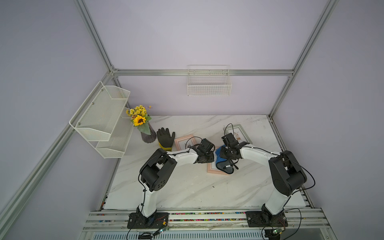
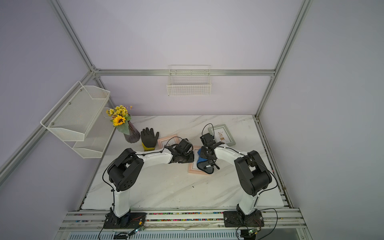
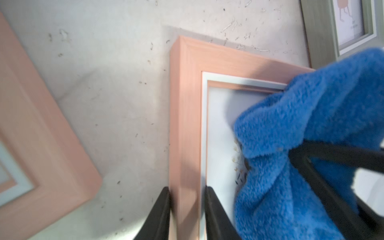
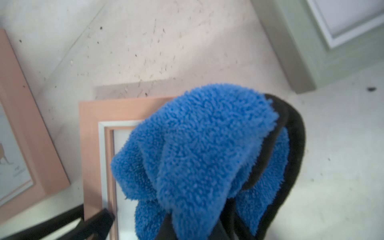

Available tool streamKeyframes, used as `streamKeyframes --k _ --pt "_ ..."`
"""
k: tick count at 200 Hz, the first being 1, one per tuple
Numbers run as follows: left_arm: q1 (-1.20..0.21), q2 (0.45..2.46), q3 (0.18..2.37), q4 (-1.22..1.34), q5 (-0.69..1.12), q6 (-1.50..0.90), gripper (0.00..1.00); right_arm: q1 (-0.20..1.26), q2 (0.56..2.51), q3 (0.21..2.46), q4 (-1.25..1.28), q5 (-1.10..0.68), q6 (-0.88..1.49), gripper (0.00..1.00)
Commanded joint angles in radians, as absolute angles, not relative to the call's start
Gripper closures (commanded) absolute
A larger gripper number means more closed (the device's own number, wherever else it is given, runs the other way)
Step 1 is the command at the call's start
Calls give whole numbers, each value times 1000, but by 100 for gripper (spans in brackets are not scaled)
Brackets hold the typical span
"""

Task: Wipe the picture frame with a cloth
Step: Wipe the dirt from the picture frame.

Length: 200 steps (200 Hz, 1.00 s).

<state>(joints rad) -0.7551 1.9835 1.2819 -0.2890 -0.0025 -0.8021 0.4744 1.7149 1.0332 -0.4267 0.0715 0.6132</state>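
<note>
Pink picture frame (image 1: 212, 170) on the marble table (image 1: 187, 187), wiping partly done.
It lies flat between both arms, with the blue cloth (image 4: 207, 155) bunched on its glass. The left gripper (image 3: 187, 191) pinches its side bar; the right gripper (image 1: 227, 153) squeezes the cloth. Bare glass probably still needs wiping.

No legible text in any view.
- Green frame (image 2: 221, 135): faint lettering under plant drawing on print, too small for me to read.
- Pink frame beside glove (image 1: 165, 137), seen from my right wrist (image 4: 27, 124): blurred scribble below drawing, unreadable.
- White tag (image 1: 228, 166) on cloth (image 1: 219, 159): markings not resolvable.
- Middle pink frame (image 3: 185, 116): exposed print shows dark specks only, no readable characters.
</note>
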Motion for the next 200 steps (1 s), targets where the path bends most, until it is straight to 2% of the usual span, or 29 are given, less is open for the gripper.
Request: streamKeyframes --k 1,33,57,107,165,200 --pt "-749 2026 1297 -394 -44 -804 71 516 1627 932 -528 60 635 98" --pt "-749 2035 1308 -410 -51 -798 71 537 1608 890 -538 35 659 98" --pt "-748 2036 1307 -410 -45 -797 71 508 1660 969 -551 99 636 98" --pt "-749 1973 1310 -415 -46 -728 65 454 1665 1110 -530 75 592 98" --pt "-749 1957 1376 -427 -15 -662 56 454 1680 1054 -447 18 596 98" --pt "-747 1999 1408 -456 -21 -657 56 454 1671 1035 -439 14 599 99"
